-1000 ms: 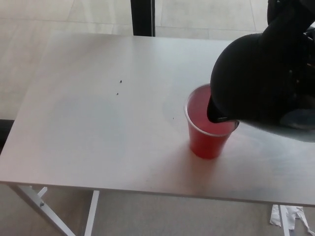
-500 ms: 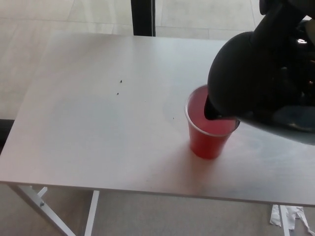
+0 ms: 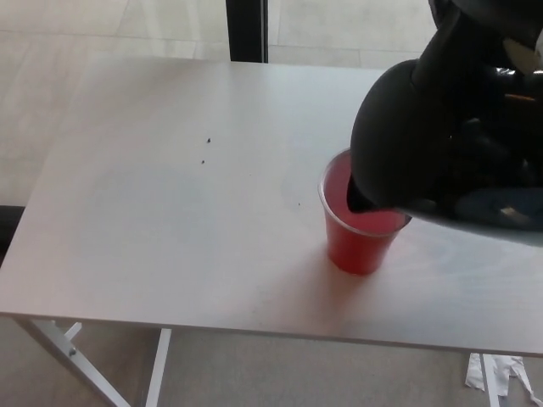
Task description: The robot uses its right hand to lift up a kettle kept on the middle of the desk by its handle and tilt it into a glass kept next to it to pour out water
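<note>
A black kettle hangs tilted at the right of the head view, its spout dipping over the rim of a red plastic cup. The cup stands upright on the white desk, right of centre. My right hand is a dark mass behind the kettle at the right edge, shut on the kettle's handle, though the fingers are hard to separate from the kettle body. No stream of water shows. My left hand is out of the picture.
Two small dark specks lie on the desk's left-centre. A black post stands behind the desk's far edge. White desk legs show below the front edge, and crumpled white paper lies on the floor.
The kettle has tipped further and shifted slightly left and up, bringing the spout deeper over the cup. The cup has not moved.
</note>
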{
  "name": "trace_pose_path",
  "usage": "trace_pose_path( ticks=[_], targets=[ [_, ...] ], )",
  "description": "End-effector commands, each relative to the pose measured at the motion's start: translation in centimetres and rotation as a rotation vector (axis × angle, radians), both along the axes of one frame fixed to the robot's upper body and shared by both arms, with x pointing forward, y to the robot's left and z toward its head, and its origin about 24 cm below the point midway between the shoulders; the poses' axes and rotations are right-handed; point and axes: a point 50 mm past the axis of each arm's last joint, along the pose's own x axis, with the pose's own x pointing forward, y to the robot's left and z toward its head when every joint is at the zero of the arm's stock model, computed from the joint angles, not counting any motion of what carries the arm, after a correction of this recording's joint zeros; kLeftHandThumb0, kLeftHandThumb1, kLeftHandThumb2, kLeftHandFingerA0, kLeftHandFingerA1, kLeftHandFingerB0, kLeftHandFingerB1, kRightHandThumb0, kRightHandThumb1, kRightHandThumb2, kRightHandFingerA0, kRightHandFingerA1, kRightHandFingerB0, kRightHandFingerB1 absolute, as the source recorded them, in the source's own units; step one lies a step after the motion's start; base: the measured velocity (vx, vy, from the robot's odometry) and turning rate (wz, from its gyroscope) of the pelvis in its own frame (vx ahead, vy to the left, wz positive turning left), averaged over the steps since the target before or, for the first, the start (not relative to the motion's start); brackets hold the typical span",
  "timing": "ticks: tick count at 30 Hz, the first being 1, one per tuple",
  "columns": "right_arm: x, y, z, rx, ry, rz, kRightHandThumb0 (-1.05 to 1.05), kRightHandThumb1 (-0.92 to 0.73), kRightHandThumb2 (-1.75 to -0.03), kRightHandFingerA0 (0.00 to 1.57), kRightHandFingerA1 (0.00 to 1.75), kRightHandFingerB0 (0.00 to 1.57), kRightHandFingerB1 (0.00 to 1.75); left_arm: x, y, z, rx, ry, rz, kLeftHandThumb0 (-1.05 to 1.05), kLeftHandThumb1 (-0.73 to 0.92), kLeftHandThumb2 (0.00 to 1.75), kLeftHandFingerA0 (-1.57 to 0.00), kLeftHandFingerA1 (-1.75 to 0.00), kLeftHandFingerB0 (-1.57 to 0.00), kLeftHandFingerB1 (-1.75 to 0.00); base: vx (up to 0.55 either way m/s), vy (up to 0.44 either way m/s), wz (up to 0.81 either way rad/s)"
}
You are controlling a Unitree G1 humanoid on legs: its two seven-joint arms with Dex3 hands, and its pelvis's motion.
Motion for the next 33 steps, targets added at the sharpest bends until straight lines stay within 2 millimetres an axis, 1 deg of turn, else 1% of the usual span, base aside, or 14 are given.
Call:
trace_pose_path(
  ticks=[1,13,14,18,19,20,21,22,25,26,28,30,32,33],
  targets=[
    [-1.5,3.0,-1.0,-0.16,-0.032,0.049,-0.47,-0.65,-0.76,1.05,1.62,0.86,0.98,0.2,0.5,0.9,-0.009,-0.001,-0.007,-1.05,0.51,1.17,-1.31,-0.7,-0.79,-1.28,0.0,0.0,0.0],
    [-2.3,5.8,-3.5,-0.306,-0.051,0.084,-0.49,-0.48,-1.02,1.27,1.37,0.92,1.08,0.9,0.3,1.4,0.009,-0.006,-0.03,-1.05,0.56,1.05,-1.24,-0.83,-0.84,-1.24,0.0,0.0,0.0],
    [-2.6,6.1,-3.7,-0.365,-0.055,0.118,-0.39,-0.52,-0.79,1.01,1.75,0.88,1.18,1.0,0.3,1.4,0.011,-0.004,-0.029,-1.05,0.46,1.2,-1.28,-0.73,-0.79,-1.34,0.0,0.0,0.0],
    [-3.2,6.6,-4.2,-0.385,-0.068,0.16,-0.38,-0.52,-0.71,1.0,1.75,0.85,1.02,1.1,0.2,1.4,0.014,-0.004,-0.037,-1.05,0.54,1.11,-1.27,-0.8,-0.81,-1.29,0.0,0.0,0.0],
    [-3.5,7.0,-4.4,-0.453,-0.053,0.183,-0.42,-0.38,-0.89,1.27,1.39,0.8,0.87,1.0,0.1,1.3,0.028,0.001,-0.041,-1.05,0.59,0.99,-1.2,-0.86,-0.79,-1.24,0.0,0.0,0.0],
    [-3.5,7.1,-4.6,-0.461,-0.049,0.193,-0.39,-0.54,-0.6,0.97,1.71,0.82,0.82,1.0,0.1,1.3,0.026,0.001,-0.04,-1.05,0.58,1.0,-1.18,-0.88,-0.77,-1.26,0.0,0.0,0.0],
    [-3.6,7.2,-4.8,-0.469,-0.038,0.201,-0.4,-0.55,-0.61,0.94,1.71,0.78,0.72,1.0,0.1,1.3,0.017,-0.004,-0.04,-1.05,0.54,1.12,-1.24,-0.78,-0.76,-1.33,0.0,0.0,0.0],
    [-3.6,7.4,-5.0,-0.469,-0.031,0.21,-0.4,-0.55,-0.6,0.94,1.72,0.8,0.77,1.1,0.1,1.3,0.008,-0.011,-0.04,-0.57,-0.19,0.84,-1.2,-0.87,-0.84,-1.15,0.0,0.0,0.0],
    [-3.7,7.6,-5.2,-0.447,-0.033,0.219,-0.38,-0.54,-0.63,0.99,1.7,0.74,0.67,1.2,0.1,1.4,0.011,-0.013,-0.047,-1.05,0.43,1.17,-1.3,-0.69,-0.73,-1.38,0.0,0.0,0.0],
    [-3.8,7.8,-5.4,-0.395,-0.027,0.228,-0.37,-0.56,-0.65,0.98,1.68,0.71,0.6,1.3,0.0,1.3,0.003,-0.015,-0.045,-0.52,-0.2,0.82,-1.23,-0.86,-0.82,-1.13,0.0,0.0,0.0],
    [-3.8,7.8,-5.5,-0.381,-0.029,0.234,-0.35,-0.56,-0.68,1.0,1.67,0.68,0.56,1.3,0.0,1.4,0.008,-0.013,-0.046,-0.53,-0.2,0.82,-1.23,-0.86,-0.82,-1.13,0.0,0.0,0.0],
    [-3.9,7.8,-5.6,-0.363,-0.045,0.245,-0.37,-0.54,-0.69,1.01,1.64,0.74,0.66,1.2,0.0,1.3,0.006,-0.008,-0.044,-0.54,-0.19,0.83,-1.21,-0.86,-0.83,-1.12,0.0,0.0,0.0],
    [-3.6,7.6,-5.4,-0.392,-0.026,0.234,-0.37,-0.43,-0.92,1.26,1.35,0.77,0.79,1.1,0.0,1.2,0.014,-0.009,-0.048,-1.05,0.55,1.06,-1.22,-0.85,-0.79,-1.26,0.0,0.0,0.0],
    [-3.3,7.4,-5.1,-0.378,-0.041,0.214,-0.39,-0.58,-0.66,0.99,1.69,0.86,1.04,1.1,0.0,1.2,0.01,-0.011,-0.05,-1.05,0.56,1.05,-1.2,-0.85,-0.79,-1.25,0.0,0.0,0.0]
  ],
)
